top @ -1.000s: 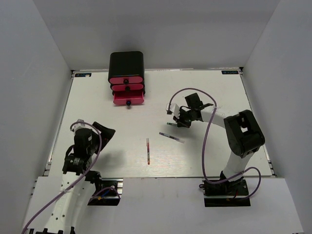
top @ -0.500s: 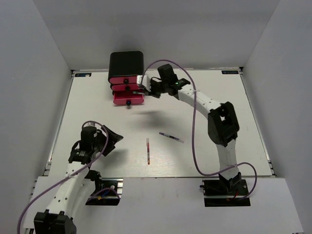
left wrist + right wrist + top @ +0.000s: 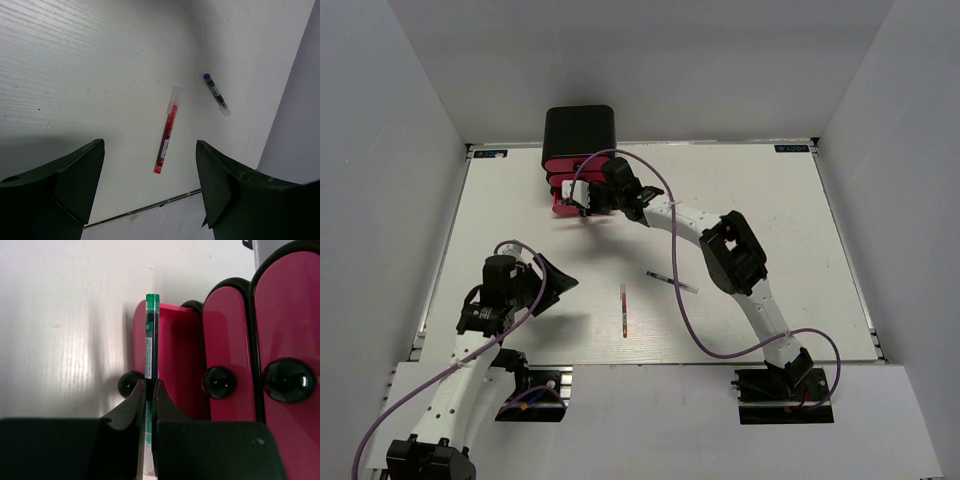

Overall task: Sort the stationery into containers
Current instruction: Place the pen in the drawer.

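Left gripper (image 3: 553, 281): it is nearest to me, above the front left part of the white table (image 3: 770, 200). I see its two dark fingers (image 3: 75, 175) spread wide, with nothing between them.
Thin red pen (image 3: 166, 134): it has a clear cap and lies flat on the table, ahead of the left gripper. In the left wrist view it shows in the gap between the fingers, and they do not touch it.
Thin dark pen (image 3: 216, 94): it has a purple end and lies slanted, a little beyond the red one and to its right, apart from it.
Right arm (image 3: 730, 250): it is stretched far across to the left, up to the drawers.
Right gripper (image 3: 149, 390): the fingers are pressed together on a pen.
Slim green-capped pen (image 3: 151, 340): it has a dark body with a white label. It is held by its lower part and points straight out from the fingers, along the edge of the lowest drawer. I cannot tell if the tip is over the drawer.
Three pink drawers (image 3: 230, 335): they are stacked, each with a black round knob (image 3: 218, 382). The lowest is pulled out; the two above look pushed in.
Glossy black rounded box (image 3: 579, 130): it holds the drawers and stands at the far edge of the table.
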Controlling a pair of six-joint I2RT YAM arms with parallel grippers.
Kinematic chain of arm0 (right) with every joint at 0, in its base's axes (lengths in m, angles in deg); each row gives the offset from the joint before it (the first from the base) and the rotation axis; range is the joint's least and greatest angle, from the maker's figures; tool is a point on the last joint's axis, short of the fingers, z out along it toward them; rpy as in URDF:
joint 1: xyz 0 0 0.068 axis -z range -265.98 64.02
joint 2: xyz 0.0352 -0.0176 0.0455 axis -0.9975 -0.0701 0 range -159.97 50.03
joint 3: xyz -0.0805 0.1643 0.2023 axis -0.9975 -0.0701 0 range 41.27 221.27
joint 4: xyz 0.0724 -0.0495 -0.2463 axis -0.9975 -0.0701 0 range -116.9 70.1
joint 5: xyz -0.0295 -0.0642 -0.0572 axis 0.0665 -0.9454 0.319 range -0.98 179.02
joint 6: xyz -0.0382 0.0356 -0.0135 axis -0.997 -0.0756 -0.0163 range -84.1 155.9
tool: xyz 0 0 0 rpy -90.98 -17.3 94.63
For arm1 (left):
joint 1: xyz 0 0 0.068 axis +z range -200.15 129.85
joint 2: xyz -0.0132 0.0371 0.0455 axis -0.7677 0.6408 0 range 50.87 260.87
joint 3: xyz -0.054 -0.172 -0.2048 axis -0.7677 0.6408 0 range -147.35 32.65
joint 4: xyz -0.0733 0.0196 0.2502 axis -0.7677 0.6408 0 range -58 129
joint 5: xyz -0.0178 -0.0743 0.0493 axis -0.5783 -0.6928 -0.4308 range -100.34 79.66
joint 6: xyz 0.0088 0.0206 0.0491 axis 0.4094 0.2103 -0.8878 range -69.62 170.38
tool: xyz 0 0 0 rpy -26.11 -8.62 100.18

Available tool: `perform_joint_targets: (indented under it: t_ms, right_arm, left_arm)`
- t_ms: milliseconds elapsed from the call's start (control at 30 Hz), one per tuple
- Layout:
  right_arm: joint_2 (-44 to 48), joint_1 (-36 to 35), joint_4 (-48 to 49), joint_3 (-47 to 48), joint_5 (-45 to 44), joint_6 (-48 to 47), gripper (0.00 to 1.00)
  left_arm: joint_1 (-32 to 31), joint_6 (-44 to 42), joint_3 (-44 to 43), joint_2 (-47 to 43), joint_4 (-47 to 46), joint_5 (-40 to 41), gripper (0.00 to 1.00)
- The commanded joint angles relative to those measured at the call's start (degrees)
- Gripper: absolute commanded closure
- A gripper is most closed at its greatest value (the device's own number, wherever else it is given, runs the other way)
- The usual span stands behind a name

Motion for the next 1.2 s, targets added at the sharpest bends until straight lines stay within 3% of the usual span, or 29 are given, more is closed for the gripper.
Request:
perform_joint_targets:
  t_ms: [0,200,400,733,767,867,967,1167]
  right_arm:
    - [-1.7,-0.18,10.02,3.43,-3.56,0.47,1.0]
    - [-3.03,-0.62,11.34,4.4,-4.36,-1.55,1.0]
    - [0.49,-0.97,15.2,-1.48,-2.6,-2.69,1.0]
    - [-3.38,-0.71,17.4,-0.26,-2.77,-7.08,1.0]
    - [-3.29,-0.71,17.84,-0.26,-2.6,-7.08,0.99]
    - [-2.68,-0.71,16.44,-0.43,-1.54,-6.82,0.78]
    - [-1.45,-0.45,15.3,-2.36,-0.84,-6.91,0.67]
    - [0.57,-0.09,15.47,-4.92,-1.19,-6.82,0.64]
  left_arm:
    - [-0.2,-4.24,-3.45,0.03,2.46,-2.45,0.17]
    - [-0.2,-4.77,-3.98,0.03,3.08,-2.99,0.16]
    - [-0.2,-4.77,-3.98,0.03,3.08,-3.52,0.16]
    - [-0.2,-6.52,-6.0,2.57,3.34,-3.52,0.16]
    - [-0.2,-6.53,-6.0,3.19,4.82,-3.52,0.16]
    - [-0.2,-7.93,-7.41,3.8,5.63,-3.52,0.16]
    - [-0.2,-7.93,-7.94,4.5,4.93,-4.04,0.13]
    - [-0.2,-9.69,-11.44,8.02,4.92,-4.66,0.12]
